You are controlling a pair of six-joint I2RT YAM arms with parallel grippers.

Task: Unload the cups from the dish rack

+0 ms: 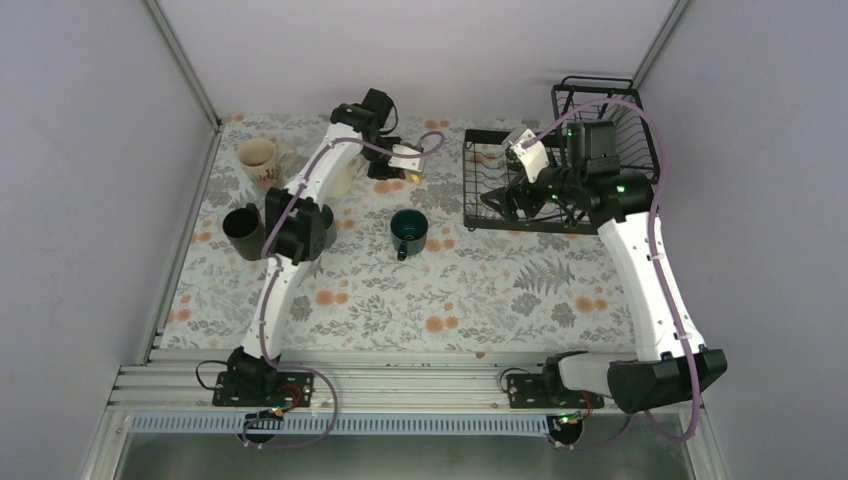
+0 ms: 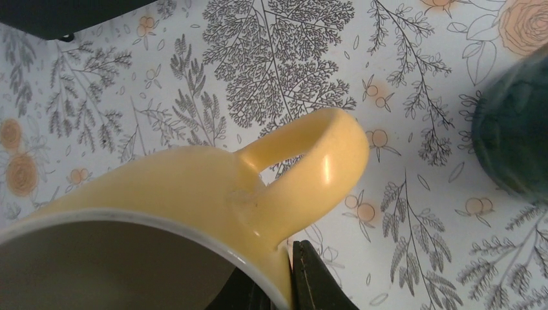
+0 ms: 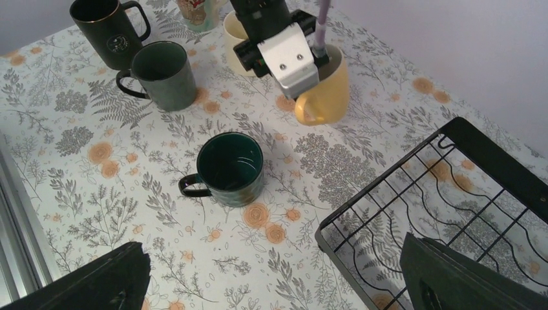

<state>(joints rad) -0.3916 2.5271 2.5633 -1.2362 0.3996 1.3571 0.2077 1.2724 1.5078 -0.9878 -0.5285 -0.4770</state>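
My left tool is clamped tight on the rim of the yellow mug, right beside the root of its handle. 1 finger presses the outside of the wall and the other sits inside. The mug is tilted in this grip, its handle jutting out over the flowered bench. The right wrist view shows it at the far side of the bench, just beside the plain cream mug. I cannot tell whether its base touches the surface.

My right tool is spread as wide as it goes, with nothing between its 2 fingers. It hovers over the flat tray of the dish rack, facing towards the middle of the bench. The rack stands at the far right of the bench, its raised basket tier next to the right wall and the flat tray on the inner side.

The dark teal mug stands upright on its own in the middle of the bench, in front of the yellow mug, its handle turned towards the near edge. On the left side, the black mug and the grey-green mug stand close together, both upright. The printed cream mug stands farther back, near the far left corner.
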